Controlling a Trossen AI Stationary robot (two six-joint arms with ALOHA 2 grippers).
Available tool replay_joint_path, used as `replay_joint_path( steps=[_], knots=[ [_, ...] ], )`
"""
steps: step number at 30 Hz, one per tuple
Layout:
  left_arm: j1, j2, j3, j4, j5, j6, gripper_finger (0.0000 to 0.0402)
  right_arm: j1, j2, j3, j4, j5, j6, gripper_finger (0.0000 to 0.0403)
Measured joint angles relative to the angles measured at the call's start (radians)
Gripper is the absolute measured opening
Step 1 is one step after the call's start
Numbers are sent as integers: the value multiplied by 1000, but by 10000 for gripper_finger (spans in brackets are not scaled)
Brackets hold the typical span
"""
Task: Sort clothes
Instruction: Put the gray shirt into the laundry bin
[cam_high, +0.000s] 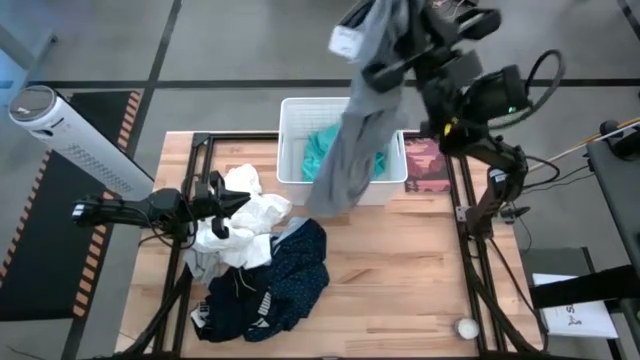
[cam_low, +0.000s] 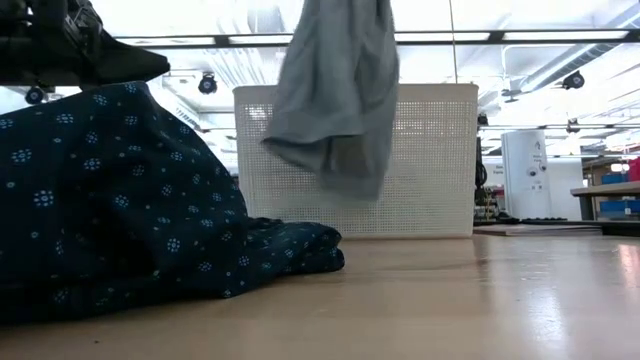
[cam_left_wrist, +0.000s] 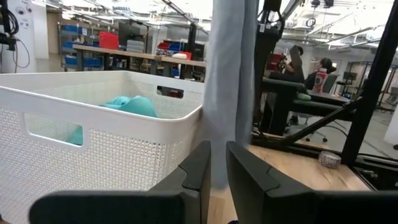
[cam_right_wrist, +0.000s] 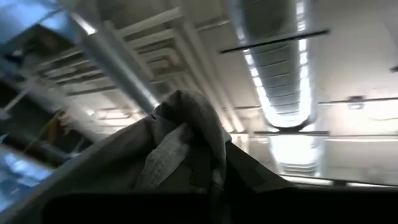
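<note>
- The right gripper (cam_high: 385, 35) is high up over the far side of the table. Its fingers are squeezed tight on the grey garment (cam_high: 350, 130).
- The grey garment hangs down long. Its bottom end dangles at the near wall of the white basket (cam_high: 290, 125).
- The teal garment (cam_high: 322, 150) lies inside the basket.
- The left gripper (cam_high: 222, 200) is on the left side, above the white garments (cam_high: 245, 225). Its fingers (cam_left_wrist: 193, 171) are almost together with only a thin gap, and hold nothing.
- The dark navy dotted garment (cam_high: 280, 285) lies on the table (cam_high: 400, 270), just nearer than the white ones and touching them.
</note>
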Motion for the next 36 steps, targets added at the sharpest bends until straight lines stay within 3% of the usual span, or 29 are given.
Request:
replay_joint_path(
  steps=[6, 13, 20, 36],
  knots=[
    [0, 0, 0, 1, 0, 0, 38, -112, -17, 1, -5, 29, 122, 0],
    [0, 0, 0, 1, 0, 0, 38, -252, 3, 0, -162, 42, 315, 0],
    [0, 0, 0, 3, 0, 0, 38, -346, 63, 0, -482, -22, 570, 0],
    [0, 0, 0, 1, 0, 0, 38, -366, 210, -1, -1326, -47, 585, 0]
  ],
)
